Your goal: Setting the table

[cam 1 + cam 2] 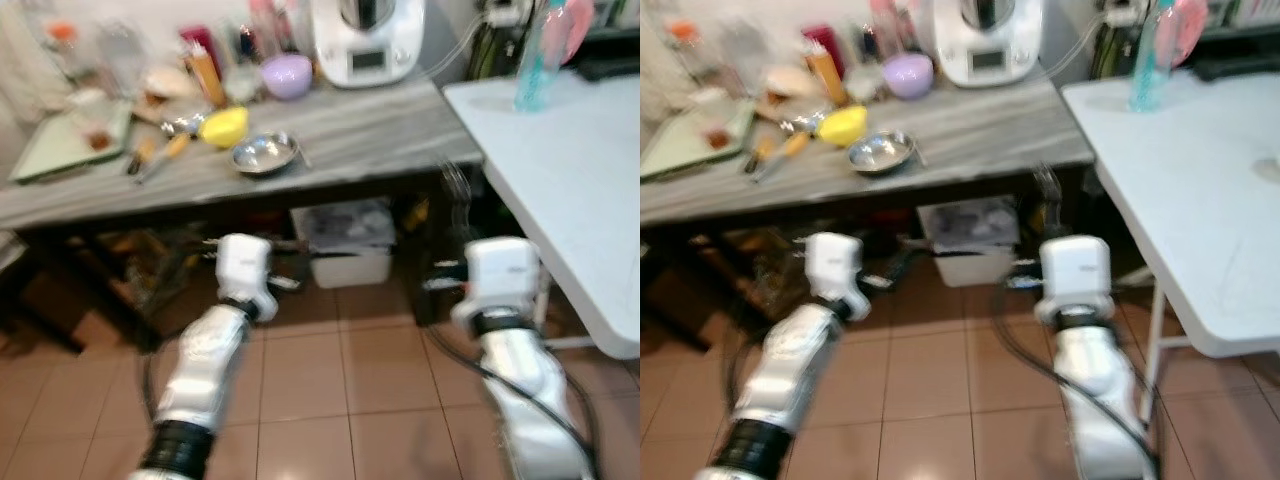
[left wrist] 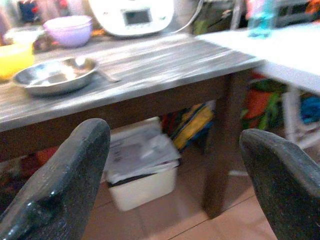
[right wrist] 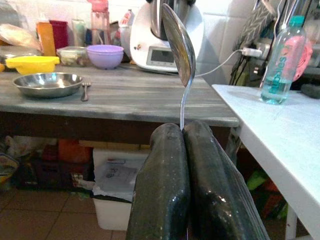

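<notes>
Right claw (image 3: 185,150) pressed together, pinching a metal spoon (image 3: 177,45) by the handle; bowl of the spoon stands upright above the fingertips. Left claw (image 2: 175,165) spread wide, nothing between the fingers (image 2: 65,185). Both silver arms, left arm (image 1: 215,340) and right arm (image 1: 510,330), held out over the tiled floor (image 1: 320,400), a little above table height, short of the furniture. Ahead, a grey wood-grain bench (image 1: 380,130) with dark legs. On it, near the middle: a steel bowl (image 3: 47,84) with a small fork (image 3: 85,91) lying just beside it on the right. Just left and farther back, a yellow bowl (image 1: 224,126); behind that a lilac bowl (image 1: 287,75) and a white kitchen machine with a display (image 1: 368,40) at the far edge. An orange sauce bottle (image 1: 205,72) and other jars stand at the far left, blurred; a pale green tray (image 1: 60,145) lies at the left end. Under the bench, a white bin (image 1: 345,245) lined with plastic. To the right, a white table (image 1: 570,170), touching or just beside the bench's right end — cannot tell which. A clear blue water bottle with teal lettering stands upright at its far side.
</notes>
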You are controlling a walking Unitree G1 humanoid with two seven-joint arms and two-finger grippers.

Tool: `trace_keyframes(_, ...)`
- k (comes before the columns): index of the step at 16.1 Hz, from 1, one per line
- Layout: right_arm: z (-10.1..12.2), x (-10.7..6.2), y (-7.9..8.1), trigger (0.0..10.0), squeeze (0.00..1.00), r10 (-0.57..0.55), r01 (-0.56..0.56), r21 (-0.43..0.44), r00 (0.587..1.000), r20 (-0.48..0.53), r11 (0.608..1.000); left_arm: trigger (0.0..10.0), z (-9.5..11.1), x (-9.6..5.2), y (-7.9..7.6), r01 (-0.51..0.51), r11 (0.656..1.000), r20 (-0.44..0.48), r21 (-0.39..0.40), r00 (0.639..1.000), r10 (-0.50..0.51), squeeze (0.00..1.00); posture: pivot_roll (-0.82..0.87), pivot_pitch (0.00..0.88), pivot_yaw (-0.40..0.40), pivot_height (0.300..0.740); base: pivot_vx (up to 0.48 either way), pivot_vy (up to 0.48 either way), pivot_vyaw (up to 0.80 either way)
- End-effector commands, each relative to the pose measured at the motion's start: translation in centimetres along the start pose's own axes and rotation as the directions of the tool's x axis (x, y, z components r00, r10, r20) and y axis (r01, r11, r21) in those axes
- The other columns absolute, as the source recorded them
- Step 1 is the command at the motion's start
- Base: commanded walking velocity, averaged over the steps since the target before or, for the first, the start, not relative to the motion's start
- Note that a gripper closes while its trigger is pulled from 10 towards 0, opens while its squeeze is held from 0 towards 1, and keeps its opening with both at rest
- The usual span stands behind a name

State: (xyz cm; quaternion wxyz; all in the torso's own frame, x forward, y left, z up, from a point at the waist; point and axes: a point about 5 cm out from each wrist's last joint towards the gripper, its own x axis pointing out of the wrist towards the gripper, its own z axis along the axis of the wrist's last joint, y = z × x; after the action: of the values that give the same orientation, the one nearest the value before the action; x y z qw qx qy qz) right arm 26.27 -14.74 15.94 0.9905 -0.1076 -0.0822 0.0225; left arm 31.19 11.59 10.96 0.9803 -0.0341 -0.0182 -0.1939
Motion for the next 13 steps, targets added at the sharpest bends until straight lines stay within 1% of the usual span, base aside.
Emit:
trace_keyframes(1,0.4,0.0,-0.7,10.0,0.00,-0.018,0.019,-0.014,1.000,0.025,1.000,10.0,0.3,0.2,-0.3,0.008,1.000,0.010,0.008,1.000,-0.008,0.00,-0.21,0.042,0.150,0.740,0.435,0.000,0.00)
trace_keyframes(3,0.4,0.0,-0.7,10.0,0.00,-0.017,0.017,-0.015,1.000,0.023,1.000,10.0,0.3,0.1,-0.1,-0.009,1.000,0.010,0.019,1.000,0.009,0.00,-0.21,0.042,0.149,0.740,0.433,0.000,0.00)
trace_keyframes(5,0.3,-0.1,-0.7,10.0,0.00,-0.017,0.017,-0.017,1.000,0.020,1.000,10.0,0.4,0.0,0.4,-0.035,0.998,0.019,0.051,0.999,0.034,0.00,-0.21,0.045,0.148,0.740,0.428,0.000,0.00)
trace_keyframes(8,0.2,-0.2,-0.7,10.0,0.00,-0.014,0.015,-0.017,1.000,0.016,1.000,10.0,0.5,-0.8,1.8,-0.085,0.994,0.017,0.073,0.996,0.084,0.00,-0.20,0.050,0.145,0.740,0.416,0.000,0.00)
trace_keyframes(9,0.1,-0.3,-0.8,10.0,0.00,-0.016,0.016,-0.018,1.000,0.012,1.000,10.0,0.6,-1.6,2.6,-0.108,0.990,0.017,0.093,0.994,0.107,0.00,-0.20,0.057,0.145,0.740,0.405,0.000,0.00)
trace_keyframes(10,0.0,-0.4,-0.9,10.0,0.00,-0.017,0.017,-0.019,1.000,0.010,1.000,10.0,0.6,-2.0,2.8,-0.109,0.989,0.016,0.099,0.994,0.108,0.00,-0.20,0.060,0.144,0.740,0.405,0.000,0.00)
trace_keyframes(12,-0.2,-0.6,-1.1,10.0,0.00,-0.026,0.026,-0.021,1.000,-0.001,0.999,10.0,0.5,-3.4,3.4,-0.118,0.983,0.015,0.142,0.993,0.117,0.00,-0.19,0.066,0.142,0.740,0.396,0.000,0.00)
trace_keyframes(13,-0.3,-0.8,-1.1,10.0,0.00,-0.024,0.024,-0.019,1.000,-0.008,1.000,10.0,-0.2,-4.8,4.1,-0.129,0.978,-0.019,0.165,0.991,0.134,0.00,-0.18,0.072,0.139,0.740,0.382,0.000,0.00)
